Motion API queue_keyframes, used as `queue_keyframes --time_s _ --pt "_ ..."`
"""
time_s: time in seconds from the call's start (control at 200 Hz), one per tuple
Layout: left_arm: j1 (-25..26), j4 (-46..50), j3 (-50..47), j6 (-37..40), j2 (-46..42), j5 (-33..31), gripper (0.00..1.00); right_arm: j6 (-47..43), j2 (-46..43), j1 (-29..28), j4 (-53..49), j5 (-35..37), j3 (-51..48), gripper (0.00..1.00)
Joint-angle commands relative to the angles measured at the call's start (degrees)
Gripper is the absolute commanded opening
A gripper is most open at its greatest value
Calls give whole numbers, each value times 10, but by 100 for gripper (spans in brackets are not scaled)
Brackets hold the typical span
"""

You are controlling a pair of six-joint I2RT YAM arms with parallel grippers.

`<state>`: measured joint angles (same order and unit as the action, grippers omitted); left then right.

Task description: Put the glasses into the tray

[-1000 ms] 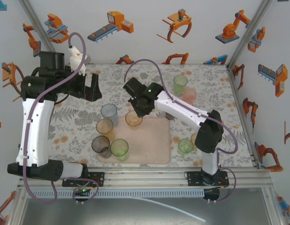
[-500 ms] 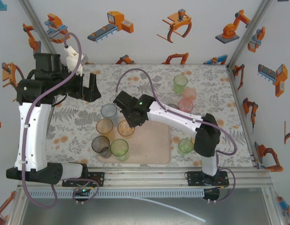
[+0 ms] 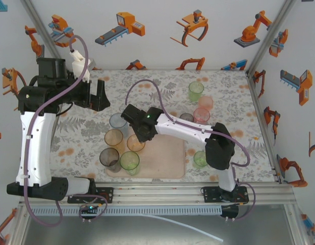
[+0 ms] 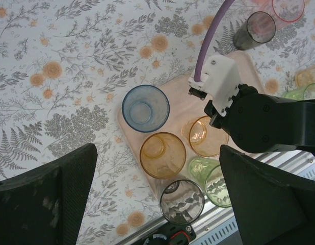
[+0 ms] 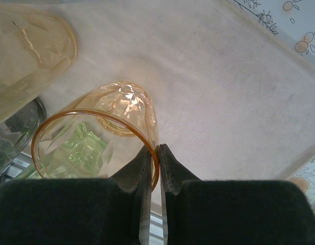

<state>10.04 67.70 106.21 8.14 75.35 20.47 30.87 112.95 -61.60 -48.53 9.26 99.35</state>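
Observation:
The pale pink tray (image 3: 165,155) lies at the front middle of the table. My right gripper (image 3: 138,133) is shut on the rim of a short orange tumbler (image 3: 135,143), which is upright over the tray's left part. In the right wrist view the gripper (image 5: 158,150) pinches that tumbler's (image 5: 96,143) wall, one finger inside and one outside. Beside it stand a blue-grey (image 3: 118,121), an orange (image 3: 114,138), a grey (image 3: 109,158) and a green tumbler (image 3: 130,161). My left gripper (image 3: 98,97) hangs open high at the back left, and in its own view the gripper (image 4: 157,153) holds nothing.
Off the tray stand a green tumbler (image 3: 196,91), a pink one (image 3: 202,115) and a grey one (image 3: 186,117) at the back right, and another green one (image 3: 200,159) by the right arm's base. The tray's right half (image 5: 224,102) is bare.
My right gripper has carried the short orange tumbler left and toward the front, in beside the other tumblers on the tray. The left arm shifted slightly at first, then held still.

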Motion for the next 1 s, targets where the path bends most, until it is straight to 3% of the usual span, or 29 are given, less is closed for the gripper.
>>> queue_keyframes --time_s 0.0,0.996 --pt "-4 -6 -6 -11 -10 12 97 18 6 -2 15 0 -4 15" --pt "-9 -9 -10 -16 -7 21 97 36 24 -3 55 -33 -38 16"
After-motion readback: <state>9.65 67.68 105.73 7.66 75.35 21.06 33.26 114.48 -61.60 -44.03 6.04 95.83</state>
